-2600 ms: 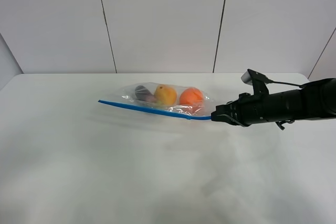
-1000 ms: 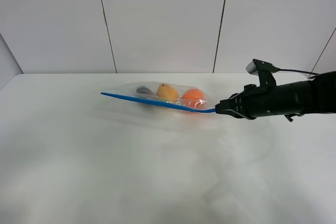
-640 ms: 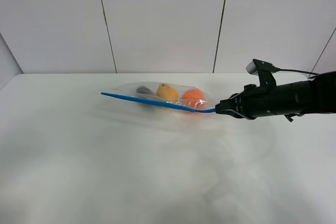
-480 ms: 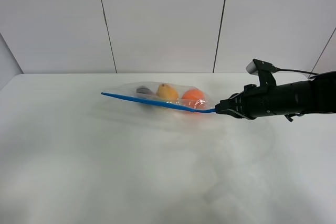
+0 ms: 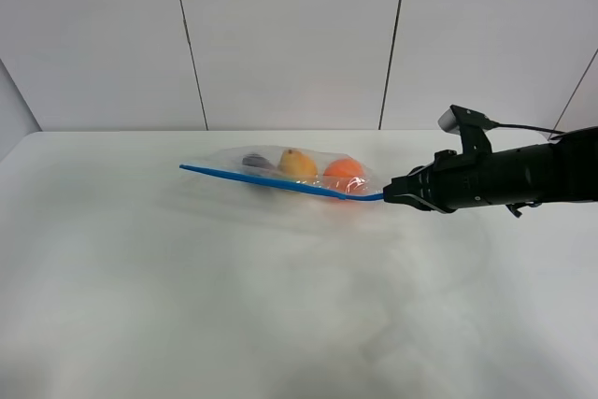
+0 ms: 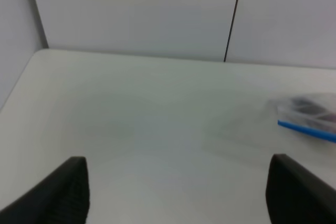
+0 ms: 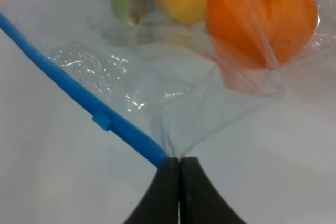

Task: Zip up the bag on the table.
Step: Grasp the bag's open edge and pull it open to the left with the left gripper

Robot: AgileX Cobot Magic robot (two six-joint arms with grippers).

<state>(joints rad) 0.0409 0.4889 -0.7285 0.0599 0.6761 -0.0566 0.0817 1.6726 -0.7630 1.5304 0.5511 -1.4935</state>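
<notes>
The bag (image 5: 299, 173) is seen toward the back of the table (image 5: 140, 277), slightly left of the middle in the high view. Its long axis is laid across the table from side to side, with a slight slant: the left end is set farther back and the right end nearer. The blue zipper strip (image 5: 280, 183) is run along the near edge for the bag's whole length, so the mouth is turned toward the front of the table.

Through the clear plastic a purple eggplant (image 5: 252, 163), a yellow fruit (image 5: 297, 164) and an orange (image 5: 344, 175) are shown in a row along the far side.

The right end of the strip is pinched by the right gripper (image 5: 386, 197); in the right wrist view the fingertips are pressed together on the bag's corner. A small blue tab (image 7: 102, 120) is seen on the strip, a little way from the pinched end.

The left gripper (image 6: 177, 158) is held with its fingers (image 6: 68, 187) spread wide over bare table, well apart from the bag, whose end is seen blurred.
</notes>
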